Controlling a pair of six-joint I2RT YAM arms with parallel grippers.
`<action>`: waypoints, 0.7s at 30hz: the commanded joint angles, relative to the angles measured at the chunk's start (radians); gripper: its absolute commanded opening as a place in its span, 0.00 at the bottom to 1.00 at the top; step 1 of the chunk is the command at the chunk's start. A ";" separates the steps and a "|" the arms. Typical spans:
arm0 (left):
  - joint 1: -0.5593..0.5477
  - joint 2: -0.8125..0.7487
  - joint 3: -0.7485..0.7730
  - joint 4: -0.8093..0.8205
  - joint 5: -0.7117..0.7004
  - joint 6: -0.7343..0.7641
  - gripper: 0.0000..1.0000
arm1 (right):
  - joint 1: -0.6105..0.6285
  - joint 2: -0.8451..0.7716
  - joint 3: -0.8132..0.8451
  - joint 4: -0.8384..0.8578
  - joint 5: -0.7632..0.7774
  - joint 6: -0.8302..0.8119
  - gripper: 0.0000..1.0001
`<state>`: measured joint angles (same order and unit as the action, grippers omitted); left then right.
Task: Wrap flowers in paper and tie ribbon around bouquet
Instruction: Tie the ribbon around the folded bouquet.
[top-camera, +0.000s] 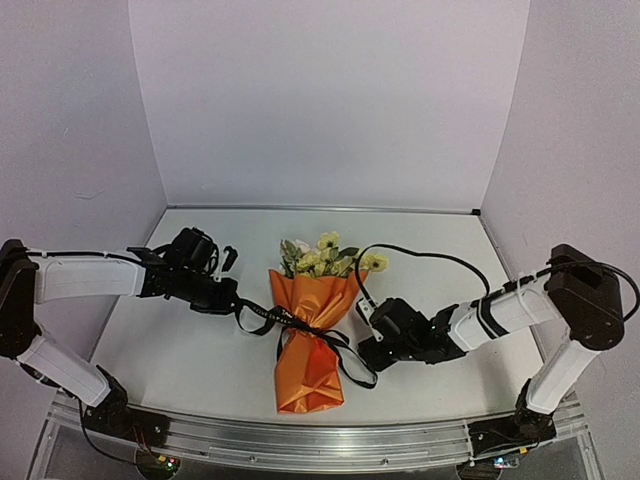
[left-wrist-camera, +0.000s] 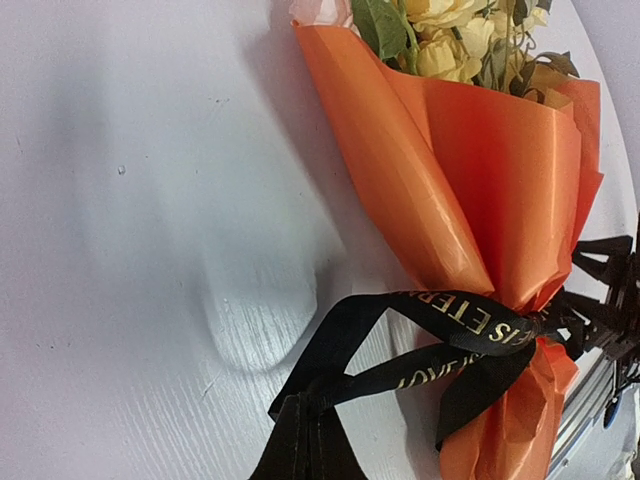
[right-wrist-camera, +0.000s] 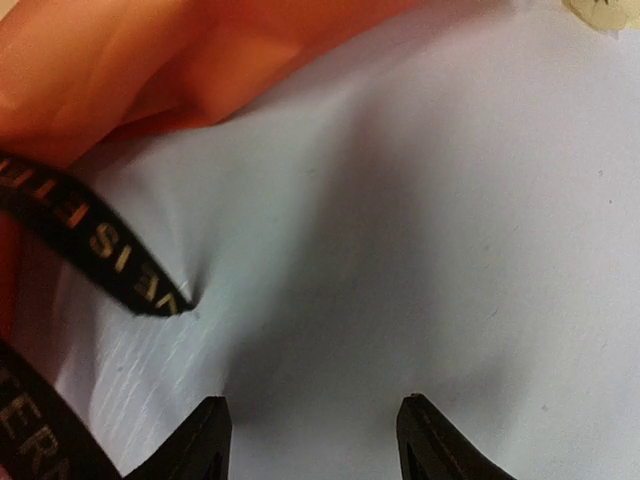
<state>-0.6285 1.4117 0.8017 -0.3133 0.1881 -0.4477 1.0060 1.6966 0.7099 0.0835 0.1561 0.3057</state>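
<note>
The bouquet lies on the table with its flowers pointing away from me, cream and yellow above the orange paper. The black ribbon circles the paper's narrow waist. My left gripper is left of the bouquet, shut on a ribbon loop. In the left wrist view that gripper pinches the ribbon, which runs to the paper under the flowers. My right gripper stands open just right of the waist. In its own view the right gripper holds nothing; a ribbon end lies left of it.
White walls close the table at the back and sides. A metal rail runs along the near edge. A black cable arcs over the right arm. A ribbon tail loops on the table right of the paper.
</note>
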 joint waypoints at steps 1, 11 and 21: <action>0.002 -0.045 -0.005 0.033 -0.025 -0.020 0.00 | 0.104 -0.055 -0.032 -0.018 0.110 0.033 0.59; 0.003 -0.050 0.001 0.032 -0.035 -0.009 0.00 | 0.128 -0.119 0.020 -0.107 0.158 -0.023 0.66; 0.002 -0.074 -0.009 0.023 -0.004 0.008 0.00 | 0.029 -0.180 -0.018 -0.128 0.037 -0.176 0.74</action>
<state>-0.6285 1.3799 0.7959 -0.3060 0.1801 -0.4508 1.0630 1.5466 0.6971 -0.0453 0.2475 0.2303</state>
